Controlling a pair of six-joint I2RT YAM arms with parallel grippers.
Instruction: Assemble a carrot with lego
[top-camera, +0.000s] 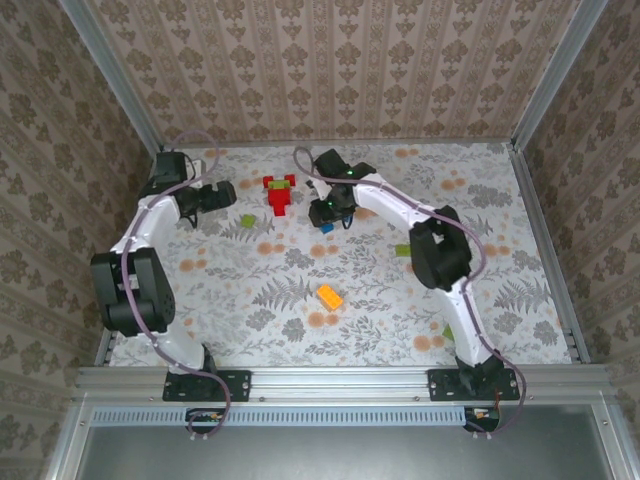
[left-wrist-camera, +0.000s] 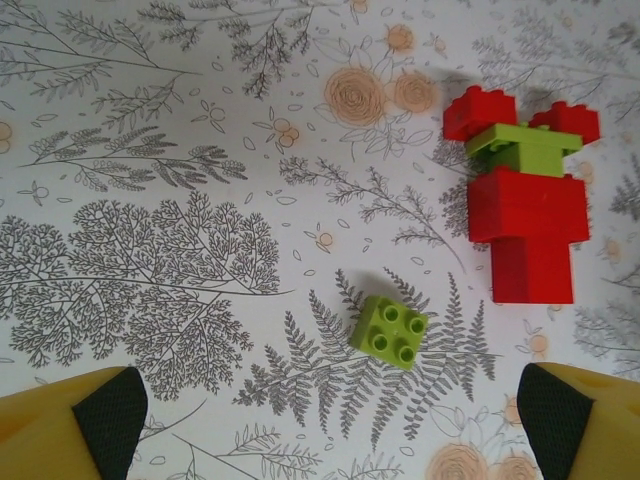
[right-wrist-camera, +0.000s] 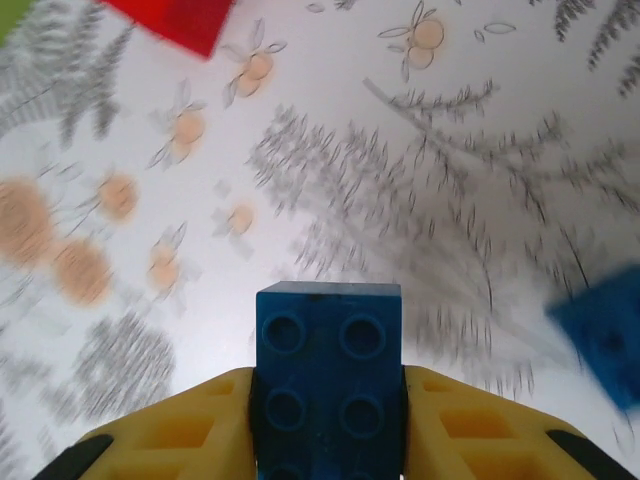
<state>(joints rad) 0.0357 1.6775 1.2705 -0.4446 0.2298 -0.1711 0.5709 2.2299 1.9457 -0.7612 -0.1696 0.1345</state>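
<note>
Clamped between the yellow fingers (right-wrist-camera: 180, 440) of the right gripper (right-wrist-camera: 328, 420) is a blue brick (right-wrist-camera: 328, 335). Its studs face the camera, it is pinched on its two side walls, and its far end pokes out past the fingertips. A hold that far back may let the brick tip or slip when its free end is pressed onto anything. The table cloth (right-wrist-camera: 450, 120) behind it is smeared, and it hangs several centimetres above the table. A second blue brick (right-wrist-camera: 600, 335) lies just to the right, where a sideways sweep could knock it. Farther off shows a corner of something red.

The left gripper (left-wrist-camera: 330, 420) stands wide open and holds nothing. A green brick (left-wrist-camera: 389, 332) lies on the cloth ahead of it, between the lines of its two fingers. Beyond that, and apart from it, the red and green build (left-wrist-camera: 525, 200) lies flat.

That build lies loose with nothing pinning it, so a push from the blue brick would likely shove it across the cloth instead of seating. Blue also seems the wrong colour for a carrot. From above, an orange brick (top-camera: 329, 296) lies well apart, nearer the arm bases. Both grippers sit close on either side of the build, so the arms could bump if both reach in together.
</note>
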